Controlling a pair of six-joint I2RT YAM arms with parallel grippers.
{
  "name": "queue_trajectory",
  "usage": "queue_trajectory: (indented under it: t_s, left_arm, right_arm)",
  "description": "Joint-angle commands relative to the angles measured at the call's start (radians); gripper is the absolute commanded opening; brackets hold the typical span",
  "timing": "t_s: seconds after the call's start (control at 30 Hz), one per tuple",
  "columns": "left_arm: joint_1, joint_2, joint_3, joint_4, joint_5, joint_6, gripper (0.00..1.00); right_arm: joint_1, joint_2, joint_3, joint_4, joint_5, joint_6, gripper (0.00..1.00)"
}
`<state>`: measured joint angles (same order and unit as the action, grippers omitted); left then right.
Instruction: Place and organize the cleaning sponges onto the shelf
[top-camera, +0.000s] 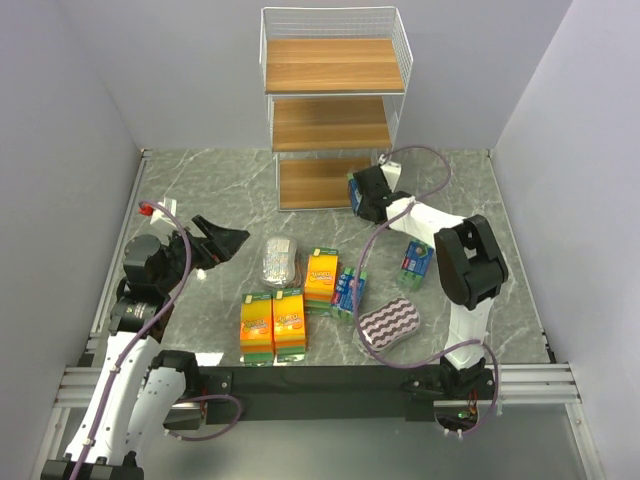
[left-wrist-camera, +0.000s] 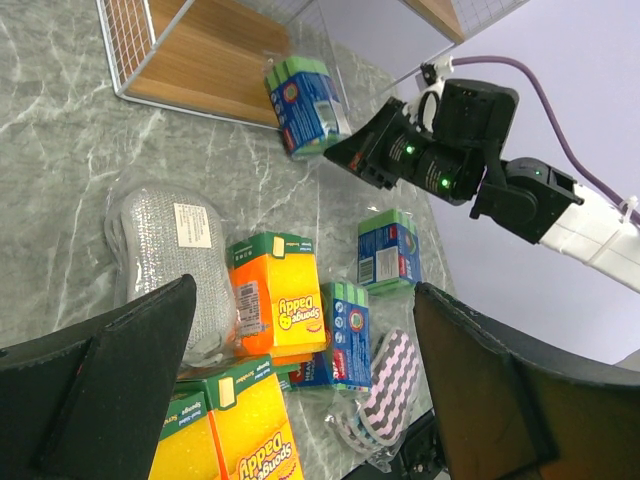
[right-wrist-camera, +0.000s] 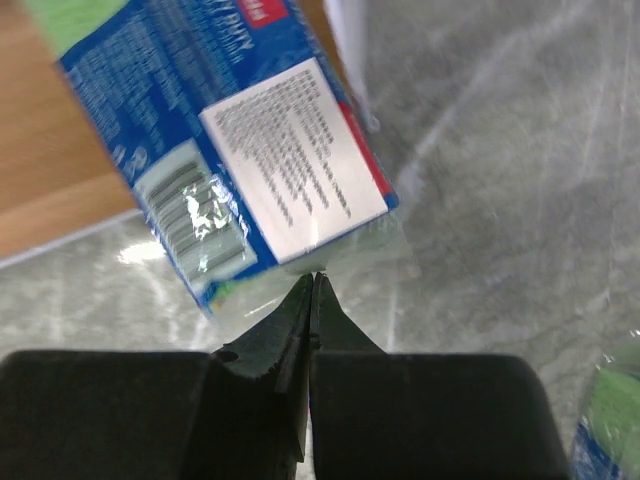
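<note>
On the left, the left gripper (top-camera: 225, 238) hangs over the grey marble table (top-camera: 200, 185), its jaws spread wide and holding nothing. Mid-table, near, lie a silvery-grey oval sponge pack (top-camera: 278, 260), three orange-yellow sponge packs (top-camera: 290, 322), two blue-green sponge packs (top-camera: 350, 292) and a purple-white wavy-striped oval pack (top-camera: 388, 325). Further right, the right gripper (right-wrist-camera: 312, 285) is pinched tight on the wrap edge of a third blue-green pack (right-wrist-camera: 240, 130), just in front of the lowest tier of the tall white wire shelf with brown wooden tiers (top-camera: 330, 65).

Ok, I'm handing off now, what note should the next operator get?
Left gripper: open, empty, above the table's left side.
Right gripper: shut on the wrap edge of a blue-green pack, in front of the shelf's bottom tier.
Done: no pack shows on any tier.
Left: that pack, three orange packs, two more blue-green packs, the silvery pack, the purple-white pack.
</note>
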<state>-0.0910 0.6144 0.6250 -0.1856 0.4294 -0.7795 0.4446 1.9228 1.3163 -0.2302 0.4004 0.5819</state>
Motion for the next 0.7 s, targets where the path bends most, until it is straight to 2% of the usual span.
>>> queue_trajectory:
  t_s: [0.0,0.47,0.67]
  left_arm:
    - [0.0,-0.007,0.015,0.021,0.005,0.008,0.96]
    - [0.0,-0.019,0.018,0.001,-0.004,0.019,0.97]
    - [0.0,-0.022,0.012,0.001,-0.001,0.016,0.97]
  right_arm:
    - [-0.003,0.019,0.064,0.046,0.009,-0.01,0.0]
    - [-0.007,0.114,0.188,0.005,0.015,0.016,0.0]
    - [-0.017,0.111,0.178,0.026,0.029,0.042,0.0]
